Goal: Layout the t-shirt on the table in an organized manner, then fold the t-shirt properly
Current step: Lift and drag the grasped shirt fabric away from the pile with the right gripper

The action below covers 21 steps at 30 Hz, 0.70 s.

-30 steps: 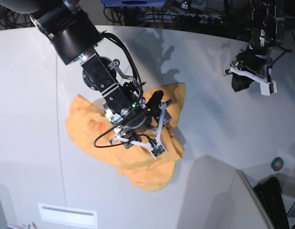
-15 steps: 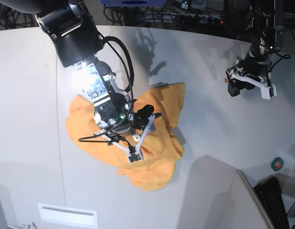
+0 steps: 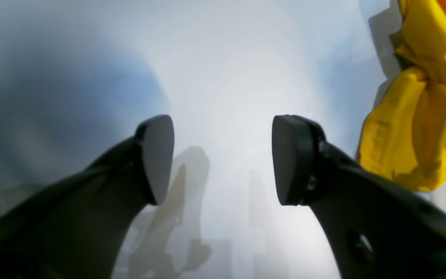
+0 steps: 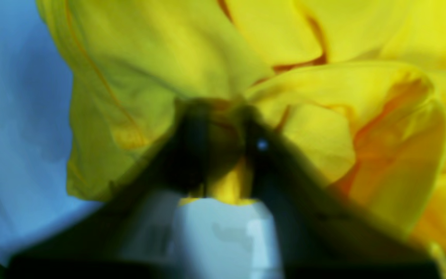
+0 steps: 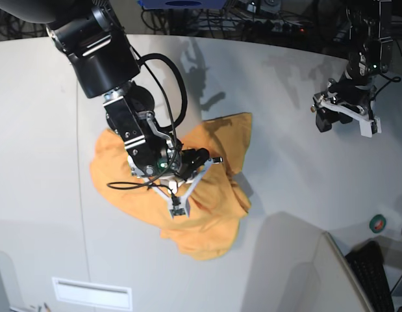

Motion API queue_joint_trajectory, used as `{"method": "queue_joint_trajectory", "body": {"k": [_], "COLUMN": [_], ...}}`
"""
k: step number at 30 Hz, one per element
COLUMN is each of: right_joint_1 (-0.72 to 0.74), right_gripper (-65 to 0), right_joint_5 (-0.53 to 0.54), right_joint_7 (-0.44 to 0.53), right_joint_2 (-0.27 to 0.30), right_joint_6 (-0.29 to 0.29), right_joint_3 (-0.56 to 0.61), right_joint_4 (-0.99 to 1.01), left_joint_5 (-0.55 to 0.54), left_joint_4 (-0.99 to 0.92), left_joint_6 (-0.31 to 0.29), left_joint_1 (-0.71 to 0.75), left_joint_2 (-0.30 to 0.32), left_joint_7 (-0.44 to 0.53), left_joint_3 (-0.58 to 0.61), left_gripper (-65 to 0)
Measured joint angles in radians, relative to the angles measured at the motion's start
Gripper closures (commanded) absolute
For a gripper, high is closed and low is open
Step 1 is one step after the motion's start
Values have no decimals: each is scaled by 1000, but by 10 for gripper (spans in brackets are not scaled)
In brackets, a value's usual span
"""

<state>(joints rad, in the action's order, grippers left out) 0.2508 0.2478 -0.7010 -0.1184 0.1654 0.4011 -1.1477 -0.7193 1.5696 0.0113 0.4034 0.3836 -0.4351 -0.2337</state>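
Crumpled t-shirt [image 5: 207,214] lies heaped mid-desk [image 5: 285,175]. Right tool [image 4: 223,155] pinches a fold of it, probably to lift and spread the cloth. Left tool [image 3: 223,159] hangs with jaws apart and empty over bare desk, well apart from the heap. No readable writing shows anywhere.

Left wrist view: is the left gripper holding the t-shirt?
No: the left gripper stands open over bare table, with the t-shirt off to its side.
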Motion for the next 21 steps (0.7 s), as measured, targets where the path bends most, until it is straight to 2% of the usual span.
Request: {"method": "queue_joint_trajectory", "body": {"k": [2,5,7,12,15,18,21], "right_joint_1": [-42,-123,-150,-212,-221,-221,-224], "right_gripper": [0,0,0,0,0,0,0], "right_joint_5": [-6,0,-1,-7,4,3,7], "right_joint_7": [-5,-35,-98,-163,-209,-214,-218], "right_joint_2": [5,21,45,111,124,153,190], "right_joint_6": [6,3,2,6,3,3,3], "right_joint_3": [0,3,5,-60,-107,-142,-177], "right_joint_4": [-72,-238,-339,-562,-621,-666,-704], "left_joint_5": [29,180,298,492,585,645,685], "left_joint_4": [0,2,2,-3,-29,-95,-196], "left_joint_6": [0,1,8,-4,-8,-11,-18], "left_joint_1": [-2,-7,-24,-70,-148,-248,-319], "left_joint_2": [4,-8,-24,-95,-130,-170,-225], "left_joint_7": [2,0,1,-3,1,11,5], "left_joint_3": [5,11,51,188,301,414,462], "left_gripper": [-382,-382,-382,-382,-382,-382,-382]}}
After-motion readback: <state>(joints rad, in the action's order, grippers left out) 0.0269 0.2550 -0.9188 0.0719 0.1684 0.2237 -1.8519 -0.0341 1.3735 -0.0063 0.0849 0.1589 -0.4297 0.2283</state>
